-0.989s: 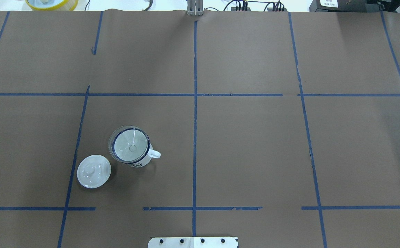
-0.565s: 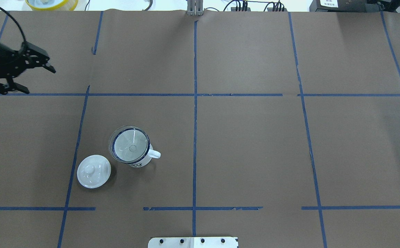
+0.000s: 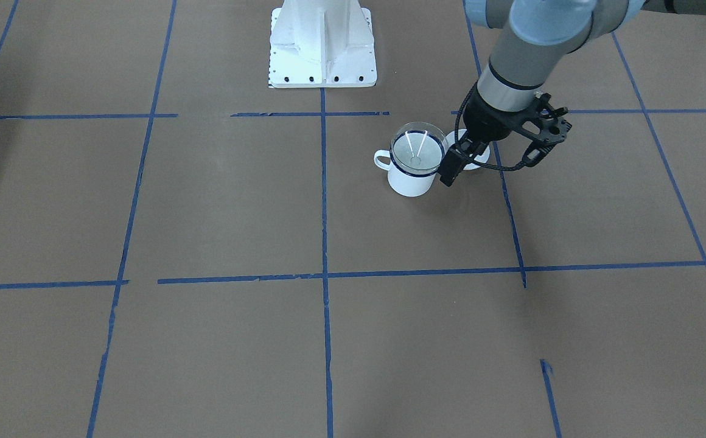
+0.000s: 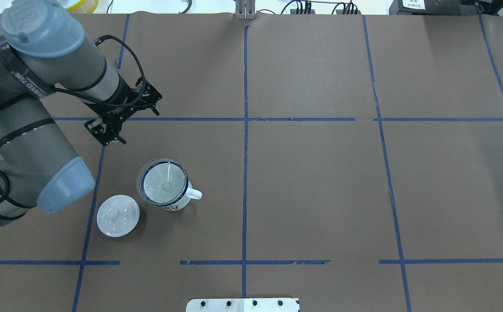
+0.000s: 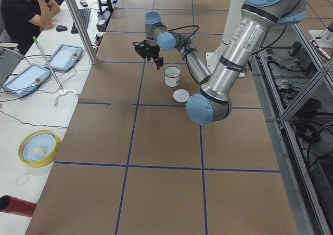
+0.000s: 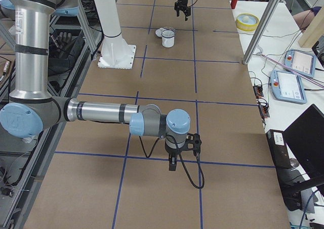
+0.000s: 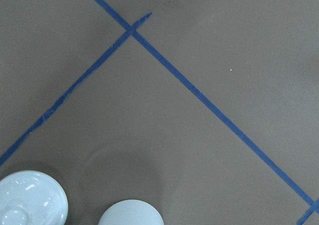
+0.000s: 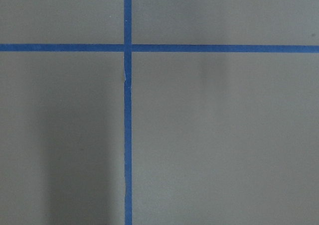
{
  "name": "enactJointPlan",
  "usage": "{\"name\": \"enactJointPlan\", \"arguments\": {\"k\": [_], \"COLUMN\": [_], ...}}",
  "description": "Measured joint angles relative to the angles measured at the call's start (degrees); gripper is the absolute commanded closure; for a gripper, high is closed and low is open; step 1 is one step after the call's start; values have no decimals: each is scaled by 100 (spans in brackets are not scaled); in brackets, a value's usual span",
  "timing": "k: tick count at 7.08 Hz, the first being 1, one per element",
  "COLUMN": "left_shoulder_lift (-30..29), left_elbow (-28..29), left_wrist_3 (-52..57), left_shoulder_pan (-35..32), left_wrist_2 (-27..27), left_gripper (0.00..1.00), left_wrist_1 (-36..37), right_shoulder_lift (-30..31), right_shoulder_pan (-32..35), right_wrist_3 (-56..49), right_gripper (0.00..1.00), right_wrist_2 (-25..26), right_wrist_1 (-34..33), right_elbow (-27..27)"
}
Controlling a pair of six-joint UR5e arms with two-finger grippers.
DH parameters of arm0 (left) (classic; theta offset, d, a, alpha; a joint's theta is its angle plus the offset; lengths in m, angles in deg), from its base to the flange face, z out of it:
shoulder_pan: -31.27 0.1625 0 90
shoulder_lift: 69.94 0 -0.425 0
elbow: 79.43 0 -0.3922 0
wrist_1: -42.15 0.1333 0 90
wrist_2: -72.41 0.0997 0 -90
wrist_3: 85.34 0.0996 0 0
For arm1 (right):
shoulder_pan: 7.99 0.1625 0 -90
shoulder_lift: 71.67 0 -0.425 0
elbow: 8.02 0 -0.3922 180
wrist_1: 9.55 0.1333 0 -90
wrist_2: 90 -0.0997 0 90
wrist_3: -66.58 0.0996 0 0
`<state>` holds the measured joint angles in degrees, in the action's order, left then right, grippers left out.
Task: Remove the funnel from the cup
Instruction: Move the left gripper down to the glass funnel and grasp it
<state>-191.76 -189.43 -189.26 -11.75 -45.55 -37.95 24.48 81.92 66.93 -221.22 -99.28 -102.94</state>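
Observation:
The cup [image 4: 178,203] is a white mug with a dark blue rim, upright on the brown table left of centre, handle to the right. The clear funnel [image 4: 163,185] sits in its mouth; both also show in the front view, cup [image 3: 411,181] and funnel [image 3: 417,152]. My left gripper [image 4: 141,128] is open and empty, above the table just beyond the cup and apart from it; in the front view [image 3: 492,167] it hangs beside the cup. My right gripper [image 6: 177,158] shows only in the exterior right view, far from the cup; it is open.
A white domed lid [image 4: 118,215] with a knob lies on the table just left of the cup, nearer the robot. The left wrist view shows the lid [image 7: 30,200] and the cup's top [image 7: 130,214] at its bottom edge. Blue tape lines cross the table.
My left arm has swept in from the table's left edge toward the cup, gripper still open. The cup, funnel and lid have not moved.

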Motion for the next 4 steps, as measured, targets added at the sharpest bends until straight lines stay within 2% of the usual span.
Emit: {"name": "enactJointPlan", "arguments": {"k": [2,4], "left_shoulder_lift": [-223,-307], "left_elbow": [218,438], "left_wrist_3": [-350,-410], "left_shoulder_pan": [438,776], "left_wrist_2": [331,665], "left_gripper": [4,18], "left_wrist_1": [27,30], "right_shoulder_lift": [0,0], "right_shoulder_pan": [0,0], "right_wrist_3": [0,0], "right_gripper": [0,0], "right_wrist_2": [0,0], "right_wrist_1": [0,0], "right_elbow": [0,0]}}
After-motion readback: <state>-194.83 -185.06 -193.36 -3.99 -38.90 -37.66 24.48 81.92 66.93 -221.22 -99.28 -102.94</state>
